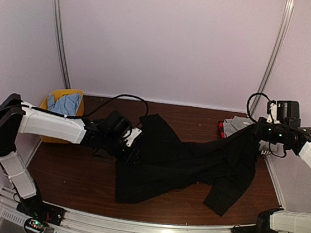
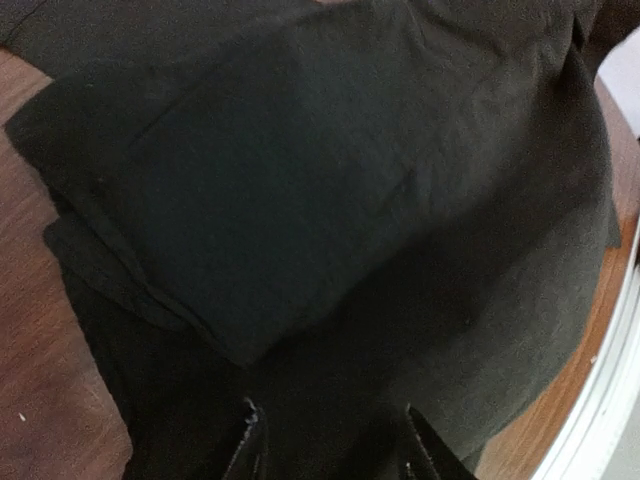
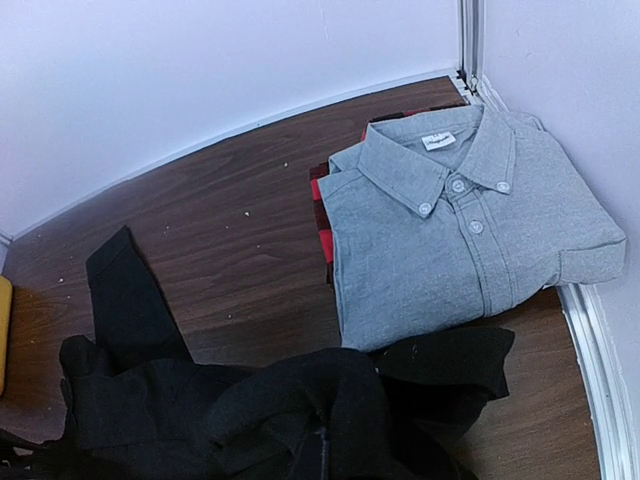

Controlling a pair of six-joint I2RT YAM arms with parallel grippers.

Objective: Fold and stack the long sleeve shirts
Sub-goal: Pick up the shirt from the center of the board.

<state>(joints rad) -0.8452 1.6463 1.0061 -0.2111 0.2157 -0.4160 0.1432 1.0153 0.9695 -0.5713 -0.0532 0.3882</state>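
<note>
So the plain black soft long sleeve shirt [image 1: 178, 164] is lying rumpled across the dark wooden table [image 1: 64, 173]. Its long axis runs left to right, and the right end is raised off the wood. The right gripper [image 1: 259, 131] is pinching that end. The left gripper [image 2: 332, 450] has its jaws spread over the left part. The folded grey buttoned shirt [image 3: 460, 230] sits in the far right corner, collar toward the back wall.

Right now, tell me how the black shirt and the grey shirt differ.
The black shirt lies unfolded and rumpled; the grey shirt is folded neatly, collar up. The black shirt sprawls across the middle of the table; the grey shirt sits in the far right corner, on a red cloth. The grey shirt's buttons show; none show on the black shirt. Both are on the same table.
</note>
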